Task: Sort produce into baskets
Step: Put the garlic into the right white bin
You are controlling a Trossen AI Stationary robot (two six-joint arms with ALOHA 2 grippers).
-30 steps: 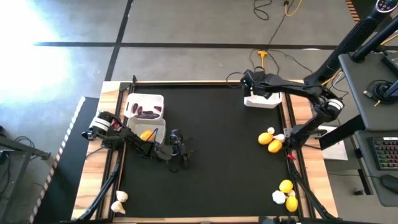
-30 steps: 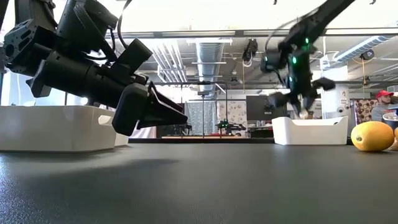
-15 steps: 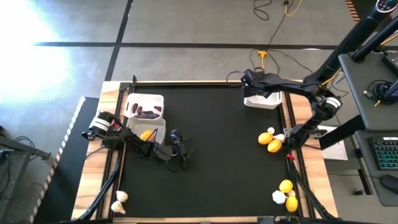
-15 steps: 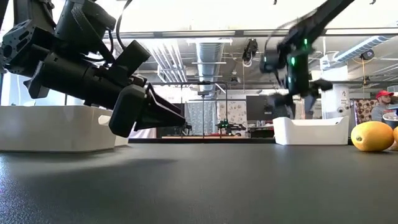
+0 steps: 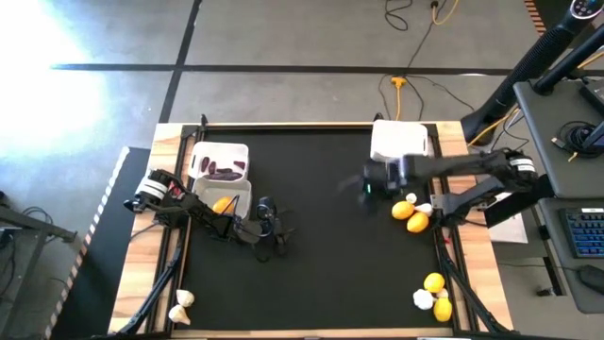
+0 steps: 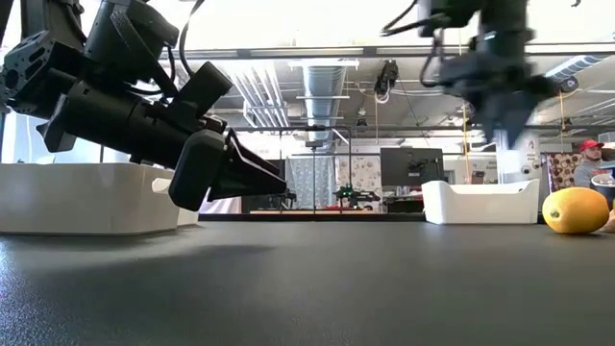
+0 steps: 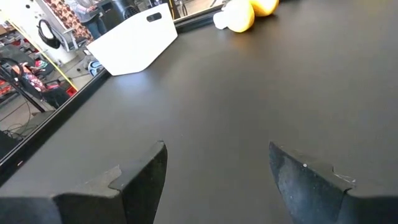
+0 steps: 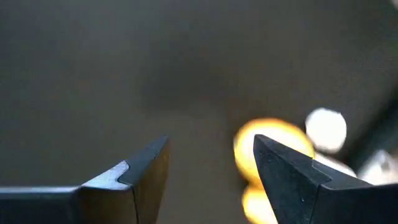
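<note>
My left gripper (image 5: 279, 236) is open and empty, low over the black mat near the table's left side; its fingers show apart in the left wrist view (image 7: 217, 155). My right gripper (image 5: 366, 183) is open and empty above the mat, just left of two lemons (image 5: 411, 216) and two garlic bulbs (image 5: 418, 203) that lie on the mat. The right wrist view shows a lemon (image 8: 273, 146) and a bulb (image 8: 326, 129) beyond its fingers (image 8: 211, 146). One white basket (image 5: 221, 161) holds purple pieces. A second (image 5: 233, 196) holds a lemon. A third (image 5: 400, 142) stands at the far right.
Two more lemons (image 5: 437, 293) and a garlic bulb (image 5: 422, 298) lie near the table's right front corner. Two garlic bulbs (image 5: 181, 305) lie on the mat at the front left. The mat's middle (image 5: 326, 264) is bare. A person shows in the room beyond (image 6: 588, 159).
My right gripper has swung from over the far right basket toward the table's near edge, coming to the mat beside the lemons. The basket now shows uncovered. My left arm has kept still.
</note>
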